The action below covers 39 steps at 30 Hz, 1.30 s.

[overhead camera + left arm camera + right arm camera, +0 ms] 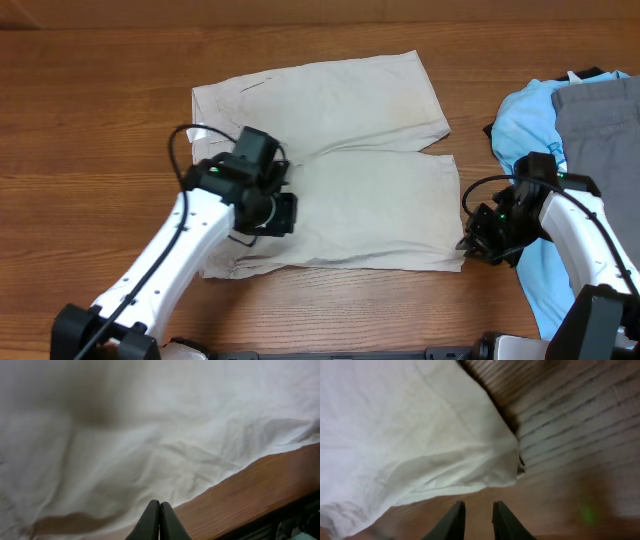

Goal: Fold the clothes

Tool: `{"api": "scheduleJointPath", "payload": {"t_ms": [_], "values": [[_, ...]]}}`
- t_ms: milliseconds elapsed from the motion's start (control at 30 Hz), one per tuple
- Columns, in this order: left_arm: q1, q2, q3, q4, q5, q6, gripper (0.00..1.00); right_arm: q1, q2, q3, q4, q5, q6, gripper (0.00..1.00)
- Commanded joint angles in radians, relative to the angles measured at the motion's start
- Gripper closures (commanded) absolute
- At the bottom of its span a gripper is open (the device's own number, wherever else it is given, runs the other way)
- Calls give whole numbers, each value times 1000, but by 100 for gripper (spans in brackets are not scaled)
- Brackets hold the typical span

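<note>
While the shorts [330,170] lie spread flat and unfolded in the middle of the wooden surface [90,90], the work looks to be at its opening grasp. The left end effector [159,506] hangs over their near half towards the waist, fingers pressed together with nothing between them. The right end effector [477,507] sits just beside the near leg's hem corner, fingers a little apart and holding nothing. Next, I judge, the left must spread, and each must pinch the near edge and carry it over to the far edge. No brand or writing can be read. A blue T-shirt [525,120] and a grey garment [600,110] lie aside at the right.
</note>
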Motion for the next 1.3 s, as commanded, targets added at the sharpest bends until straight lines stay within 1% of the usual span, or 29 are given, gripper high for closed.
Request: {"api": "scheduleJointPath", "payload": {"t_ms": [0,200,333,400,467,633,700,933,1067,1200,1267], "values": [[-48,58,-9,53,8,-12,94,-1,-4,-60,68,-20,38,76],[-64,190,-9,114,-16,-26,93,-1,-4,-121,137,-35,24,76],[-66,299,-9,98,22,-24,96,-1,-4,-118,159,-35,-5,70],[-73,344,-9,85,46,-6,96,-1,-4,-103,153,-43,-5,63],[-84,383,-9,71,47,4,96,-1,-4,-79,139,-49,-17,59],[-127,422,-21,63,34,24,96,-1,-4,18,84,-53,-45,55],[-144,421,-22,56,12,24,96,-1,-4,75,56,-53,-54,53],[-225,390,-22,45,-92,14,95,-1,-4,301,-56,-52,-134,40],[-258,286,-21,41,-156,-54,95,-1,-4,381,-116,-50,-168,38],[-272,122,-21,-12,-208,-171,92,-1,-4,392,-166,-50,-188,37],[-272,53,-22,-52,-215,-220,94,-1,-4,392,-187,-49,-189,37]]}}
